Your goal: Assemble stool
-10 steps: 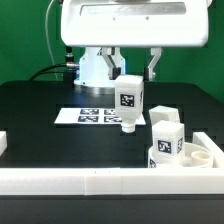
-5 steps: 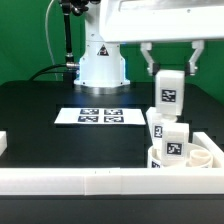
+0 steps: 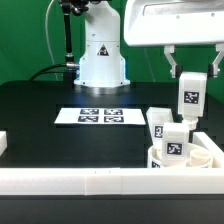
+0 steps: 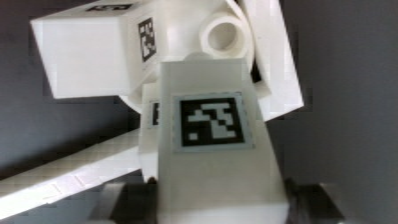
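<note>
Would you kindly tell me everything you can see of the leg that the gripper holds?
The leg is a short, blocky piece of white, plastic-looking material with a black-and-white square tag on its front face. It hangs upright in the air, clamped between the fingers of the gripper, at the exterior view's right, above the seat and the other legs. Only the gripper seems to touch it.

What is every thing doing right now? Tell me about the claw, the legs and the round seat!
claw: closed on one leg, up in the air.
held leg: upright, off the table.
front leg: standing upright at the seat, not held.
back leg: standing upright, not held.
seat: lying flat on the table.
marker board: lying flat on the table.
</note>
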`<state>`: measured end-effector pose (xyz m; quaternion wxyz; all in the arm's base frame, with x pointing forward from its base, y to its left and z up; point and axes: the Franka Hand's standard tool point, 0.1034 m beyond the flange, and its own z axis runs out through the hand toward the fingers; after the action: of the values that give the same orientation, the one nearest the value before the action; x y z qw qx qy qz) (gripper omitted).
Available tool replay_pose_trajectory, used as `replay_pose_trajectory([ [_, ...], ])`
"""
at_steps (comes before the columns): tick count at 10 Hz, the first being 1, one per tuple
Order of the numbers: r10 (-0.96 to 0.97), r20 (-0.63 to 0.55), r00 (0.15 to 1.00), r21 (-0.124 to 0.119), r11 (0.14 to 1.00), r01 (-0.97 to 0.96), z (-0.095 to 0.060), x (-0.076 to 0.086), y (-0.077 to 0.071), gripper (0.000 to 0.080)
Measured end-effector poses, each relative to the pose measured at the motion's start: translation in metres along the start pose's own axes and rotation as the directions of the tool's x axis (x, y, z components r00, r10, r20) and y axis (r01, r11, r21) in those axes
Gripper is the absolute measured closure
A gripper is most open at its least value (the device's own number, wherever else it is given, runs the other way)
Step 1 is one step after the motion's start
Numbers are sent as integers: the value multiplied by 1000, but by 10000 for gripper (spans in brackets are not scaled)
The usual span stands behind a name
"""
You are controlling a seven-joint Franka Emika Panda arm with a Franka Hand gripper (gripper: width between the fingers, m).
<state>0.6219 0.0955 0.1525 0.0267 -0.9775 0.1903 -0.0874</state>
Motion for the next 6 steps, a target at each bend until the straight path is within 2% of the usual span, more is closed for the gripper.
replay_pose_trajectory([
  [1,-7,-3,1000,0,1000,7,0,-1,-2,466],
  [3,-49,-18,999,10,999,49,5,-10,-19,466],
  [4,-76,-34,996,15,997,77,9,-8,-24,466],
  [6,-99,-49,994,16,995,99,14,-6,-24,466],
])
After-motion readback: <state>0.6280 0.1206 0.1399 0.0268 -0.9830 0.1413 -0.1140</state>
